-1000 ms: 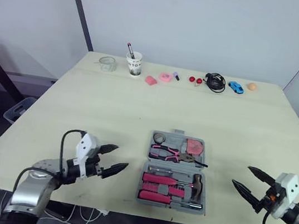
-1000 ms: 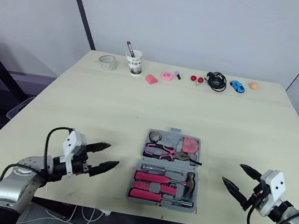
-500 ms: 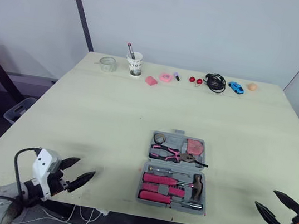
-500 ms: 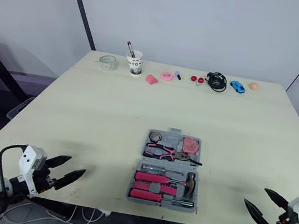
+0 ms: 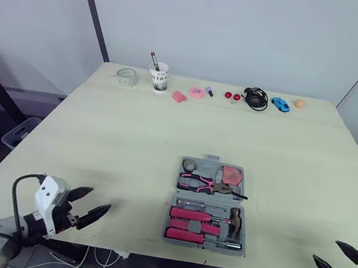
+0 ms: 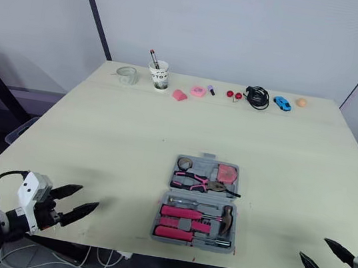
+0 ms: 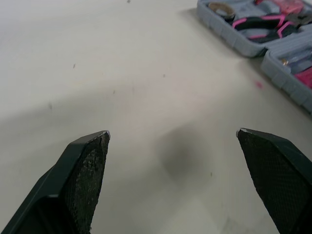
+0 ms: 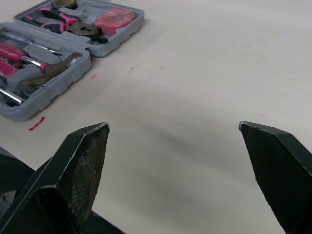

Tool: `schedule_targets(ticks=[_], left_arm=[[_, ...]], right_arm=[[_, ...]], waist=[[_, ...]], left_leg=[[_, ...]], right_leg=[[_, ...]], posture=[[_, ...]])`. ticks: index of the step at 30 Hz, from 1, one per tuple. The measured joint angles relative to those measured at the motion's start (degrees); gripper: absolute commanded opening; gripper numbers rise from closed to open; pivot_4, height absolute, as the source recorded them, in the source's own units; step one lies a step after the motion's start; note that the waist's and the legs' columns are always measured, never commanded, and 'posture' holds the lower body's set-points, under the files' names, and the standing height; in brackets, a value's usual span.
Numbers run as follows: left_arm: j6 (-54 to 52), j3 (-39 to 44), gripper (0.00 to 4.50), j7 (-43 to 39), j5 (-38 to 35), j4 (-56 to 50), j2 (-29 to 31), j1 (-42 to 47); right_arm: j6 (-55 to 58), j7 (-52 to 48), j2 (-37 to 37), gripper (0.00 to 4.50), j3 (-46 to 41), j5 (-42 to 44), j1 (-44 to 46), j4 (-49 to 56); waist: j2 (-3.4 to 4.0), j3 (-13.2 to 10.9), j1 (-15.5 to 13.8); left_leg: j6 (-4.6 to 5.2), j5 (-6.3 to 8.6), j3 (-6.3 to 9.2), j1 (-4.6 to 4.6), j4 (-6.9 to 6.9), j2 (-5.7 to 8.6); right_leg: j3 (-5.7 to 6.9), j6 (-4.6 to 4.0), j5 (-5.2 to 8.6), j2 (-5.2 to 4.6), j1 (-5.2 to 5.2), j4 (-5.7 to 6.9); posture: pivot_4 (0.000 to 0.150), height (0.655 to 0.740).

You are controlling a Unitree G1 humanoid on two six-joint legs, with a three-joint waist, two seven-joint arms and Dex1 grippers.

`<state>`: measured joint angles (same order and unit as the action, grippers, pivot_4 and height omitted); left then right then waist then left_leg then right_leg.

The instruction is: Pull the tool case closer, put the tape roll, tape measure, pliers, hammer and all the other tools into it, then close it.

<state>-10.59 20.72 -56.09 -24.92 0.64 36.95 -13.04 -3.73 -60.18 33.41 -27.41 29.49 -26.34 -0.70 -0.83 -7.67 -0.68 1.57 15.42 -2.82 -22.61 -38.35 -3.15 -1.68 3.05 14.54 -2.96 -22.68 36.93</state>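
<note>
Lettering on paper cup beyond open tool case is illegible.

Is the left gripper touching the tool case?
Apart. The left eye view shows bare table between the left gripper and the tool case.

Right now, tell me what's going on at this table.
Nothing is being held. The grey plastic tool case lies open on the pale table, with pink-handled pliers, small hammer, red tape measure and dark tape roll inside. The left gripper and right gripper hover open and empty well off to either side of it. Closing remains.
</note>
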Motion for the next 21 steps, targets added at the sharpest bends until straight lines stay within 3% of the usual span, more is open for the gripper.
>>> schedule_targets(ticks=[11,21], left_arm=[[0.6,-8.6,4.44,-5.4,3.0,4.7,2.9,10.9],[4.4,-16.5,4.44,-8.7,7.6,15.4,1.7,22.1]], right_arm=[[4.1,0.8,2.1,4.50,9.1,-2.7,10.5,4.2],[6.0,2.2,1.9,4.50,18.5,-8.7,22.4,-1.2]], waist=[[-0.02,0.0,0.0],[0.00,0.0,0.0]], left_leg=[[0.01,0.00,-0.14,-0.05,0.00,0.06],[0.01,-0.01,-0.12,-0.10,-0.02,0.09]], right_leg=[[0.05,0.00,-0.01,0.07,0.01,-0.02],[0.06,0.04,-0.03,0.12,0.00,0.00]], posture=[[0.150,0.7400],[0.150,0.7400]])
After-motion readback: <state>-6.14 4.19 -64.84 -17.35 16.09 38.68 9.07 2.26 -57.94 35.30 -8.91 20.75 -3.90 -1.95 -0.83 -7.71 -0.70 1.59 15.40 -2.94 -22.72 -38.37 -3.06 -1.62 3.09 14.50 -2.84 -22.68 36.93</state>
